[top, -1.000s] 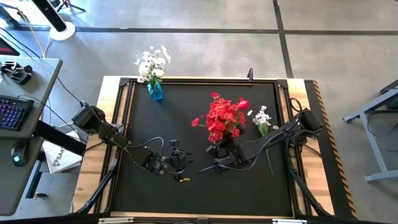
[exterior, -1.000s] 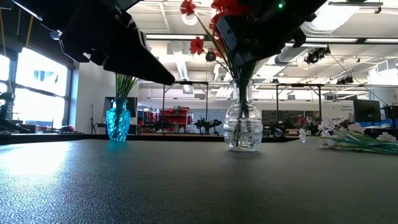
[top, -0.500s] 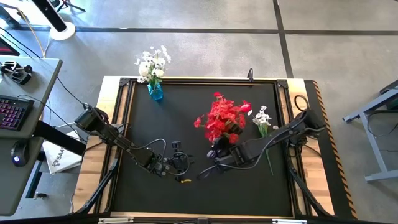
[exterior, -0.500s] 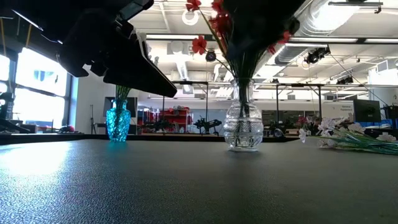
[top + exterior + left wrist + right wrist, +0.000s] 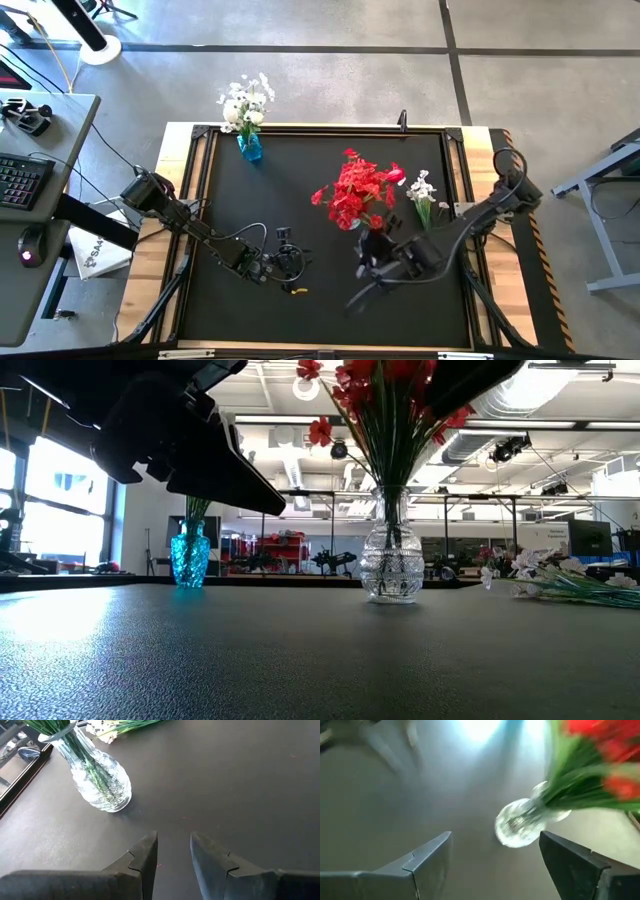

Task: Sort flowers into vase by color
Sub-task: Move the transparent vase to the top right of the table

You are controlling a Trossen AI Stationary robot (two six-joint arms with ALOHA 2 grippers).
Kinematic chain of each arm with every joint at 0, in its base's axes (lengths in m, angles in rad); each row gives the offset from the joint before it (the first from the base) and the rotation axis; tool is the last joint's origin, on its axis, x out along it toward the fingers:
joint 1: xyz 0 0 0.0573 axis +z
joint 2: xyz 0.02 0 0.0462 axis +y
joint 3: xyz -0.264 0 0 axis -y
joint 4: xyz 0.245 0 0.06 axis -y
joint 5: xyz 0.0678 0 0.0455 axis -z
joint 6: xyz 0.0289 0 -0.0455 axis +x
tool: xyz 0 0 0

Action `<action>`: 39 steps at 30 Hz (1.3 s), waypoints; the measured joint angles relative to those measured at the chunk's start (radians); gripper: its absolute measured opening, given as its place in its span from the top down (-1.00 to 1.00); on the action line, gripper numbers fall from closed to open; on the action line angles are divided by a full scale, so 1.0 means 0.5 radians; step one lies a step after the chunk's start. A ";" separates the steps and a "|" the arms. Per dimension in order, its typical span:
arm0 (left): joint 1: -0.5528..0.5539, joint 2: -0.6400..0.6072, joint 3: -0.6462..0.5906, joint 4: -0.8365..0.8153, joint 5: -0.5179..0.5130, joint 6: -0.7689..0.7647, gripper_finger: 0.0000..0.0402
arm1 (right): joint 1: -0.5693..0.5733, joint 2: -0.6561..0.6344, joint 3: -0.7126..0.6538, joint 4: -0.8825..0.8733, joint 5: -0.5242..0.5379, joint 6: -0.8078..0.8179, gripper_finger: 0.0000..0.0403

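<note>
A: Two vases stood on the tabletop (image 5: pixel 250 300) seen from above: a blue vase (image 5: pixel 250 147) with white flowers (image 5: pixel 246 100) at the far left corner, and a clear vase (image 5: pixel 366 222) full of red flowers (image 5: pixel 355 190) near the middle. One loose white sprig (image 5: pixel 424 196) lay flat just right of the red bunch.

B: And the hands?

A: The right hand (image 5: pixel 368 282) hovered on the near side of the clear vase, close to it but apart, gripping nothing. The left hand (image 5: pixel 291 262) sat over the middle-left, well apart from any flower.

B: What did the level view add?

A: The clear vase (image 5: pixel 391 565) stood upright, its stems fanning out above the neck. The loose white sprigs (image 5: pixel 560 580) lay at the far right, blossoms toward the vase.

B: The left wrist view?

A: The left hand (image 5: pixel 173 851) had its jaws narrowly parted over bare tabletop, with nothing between them.

B: And the right wrist?

A: The right hand (image 5: pixel 495 851) stood wide open, with the clear vase (image 5: pixel 520 822) ahead of it and nothing held.

B: How would that sprig handle?

A: I judged it light, thin and springy, with blossoms easily crushed. I'd have pinched the bare green stem around mid-length, away from the petals, and gripped firmly, since so slim a stem could swivel or slip.
</note>
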 joint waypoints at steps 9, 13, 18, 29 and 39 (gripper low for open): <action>0.000 0.000 0.000 0.004 -0.001 0.000 0.47 | 0.181 -0.003 -0.417 0.397 -0.307 0.126 -0.42; 0.000 0.000 0.000 0.005 -0.001 0.003 0.47 | 0.179 -0.001 -0.864 0.869 -0.148 0.304 -0.31; 0.005 0.000 0.000 0.015 -0.001 0.040 0.47 | 0.107 0.013 -1.404 2.058 0.675 0.191 -0.24; 0.006 0.000 0.000 0.016 -0.001 0.012 0.47 | -0.359 0.011 -1.601 2.956 0.179 -0.552 -0.61; 0.006 0.000 0.000 0.019 0.056 -0.019 0.47 | -0.517 0.011 -1.528 2.947 0.199 -0.696 -0.73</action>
